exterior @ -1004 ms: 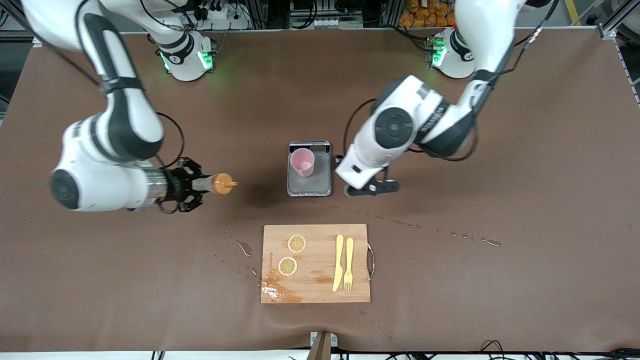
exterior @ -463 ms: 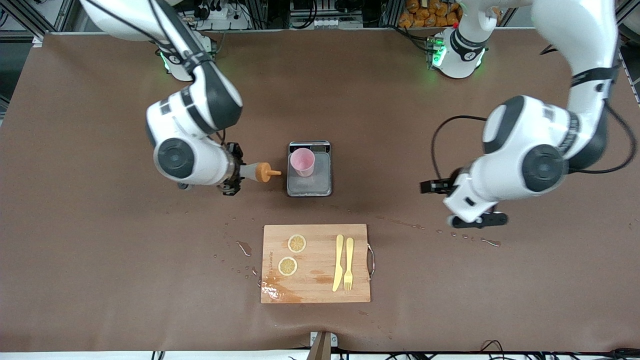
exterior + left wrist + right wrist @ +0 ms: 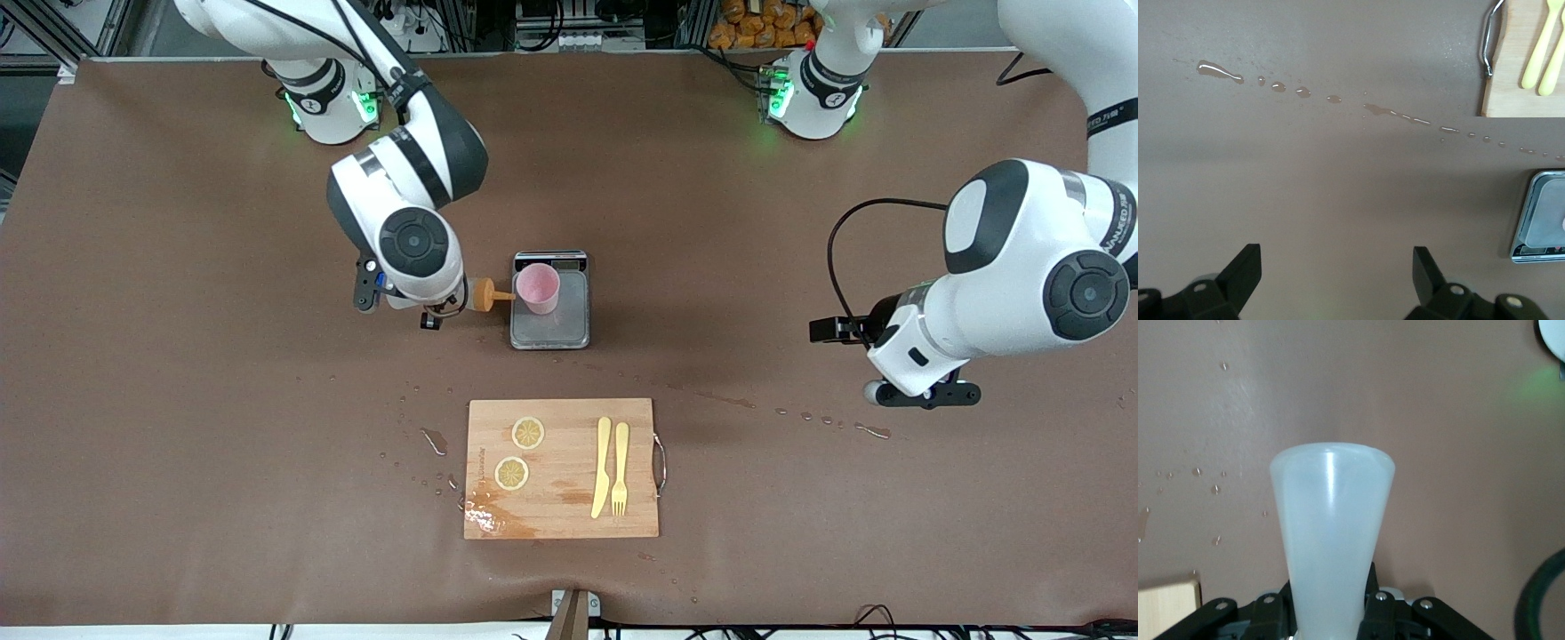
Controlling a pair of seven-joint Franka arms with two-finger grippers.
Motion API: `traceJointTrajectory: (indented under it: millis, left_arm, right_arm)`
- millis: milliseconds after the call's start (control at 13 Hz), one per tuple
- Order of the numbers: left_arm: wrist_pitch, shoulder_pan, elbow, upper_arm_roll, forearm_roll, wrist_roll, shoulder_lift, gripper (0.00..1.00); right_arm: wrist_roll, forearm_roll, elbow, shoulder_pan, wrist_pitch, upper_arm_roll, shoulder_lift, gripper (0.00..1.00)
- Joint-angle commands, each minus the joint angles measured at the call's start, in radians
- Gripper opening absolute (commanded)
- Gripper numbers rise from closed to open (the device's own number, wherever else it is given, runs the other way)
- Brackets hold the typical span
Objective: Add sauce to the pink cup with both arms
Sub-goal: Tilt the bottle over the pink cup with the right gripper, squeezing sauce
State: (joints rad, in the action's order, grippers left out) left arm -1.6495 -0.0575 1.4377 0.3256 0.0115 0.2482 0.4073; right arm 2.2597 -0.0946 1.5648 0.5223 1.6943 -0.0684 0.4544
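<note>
Table (image 3: 178, 444) covered in a brown mat fills the scene, wet with a trail of droplets (image 3: 1301, 92) running between the wooden cutting board (image 3: 560, 511) and my left arm's end. Two lemon slices (image 3: 528, 433), a yellow knife (image 3: 602, 467) and a yellow fork (image 3: 621, 468) lie on the board. Above the table's top edge stand metal framing and cables.

At the mat's middle sits a grey scale (image 3: 551, 333), and the pink cup (image 3: 538, 288) stands upright on its plate.

My right gripper (image 3: 1328, 617) is clamped on the sauce (image 3: 1331, 540), holding the bottle sideways just beside the scale. Its orange cap (image 3: 484, 294) points toward three o'clock in the front view, nozzle tip at the cup's rim.

My left gripper (image 3: 1337, 273) hangs with its fingers (image 3: 1245, 267) spread wide and holding nothing, over bare mat well apart from the scale, at about three o'clock from the cup.
</note>
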Motion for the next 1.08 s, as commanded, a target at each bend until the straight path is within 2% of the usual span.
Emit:
traceJointTrajectory:
  millis: [0, 154, 309, 463, 618, 772, 849, 1004]
  left_arm:
    - [-0.016, -0.005, 0.117, 0.009, -0.022, -0.014, -0.132, 1.0]
    - [-0.071, -0.005, 0.214, 0.013, -0.022, -0.017, -0.256, 1.0]
    - [-0.064, -0.005, 0.239, 0.013, -0.021, -0.055, -0.339, 1.0]
    - [-0.037, -0.005, 0.23, 0.012, -0.021, -0.128, -0.363, 1.0]
    - [-0.018, -0.019, 0.228, 0.006, -0.019, -0.211, -0.389, 1.0]
    - [0.014, -0.033, 0.225, 0.003, -0.019, -0.254, -0.404, 1.0]
    - [0.034, -0.019, 0.222, -0.022, -0.019, -0.254, -0.413, 1.0]
    - [0.074, 0.109, 0.192, -0.149, -0.019, -0.241, -0.412, 1.0]
  right_arm:
    - [0.049, -0.135, -0.034, 0.064, -0.082, 0.01, 0.015, 0.16]
    - [0.07, -0.177, -0.113, 0.094, -0.164, 0.01, 0.078, 0.16]
    - [0.087, -0.223, -0.14, 0.128, -0.199, 0.01, 0.112, 0.14]
    - [0.104, -0.243, -0.147, 0.163, -0.22, 0.012, 0.131, 0.14]
    - [0.115, -0.263, -0.205, 0.18, -0.257, 0.012, 0.168, 0.11]
    - [0.121, -0.261, -0.224, 0.183, -0.265, 0.012, 0.178, 0.02]
    - [0.121, -0.263, -0.226, 0.185, -0.265, 0.01, 0.178, 0.0]
    - [0.121, -0.269, -0.224, 0.202, -0.266, 0.01, 0.188, 0.0]
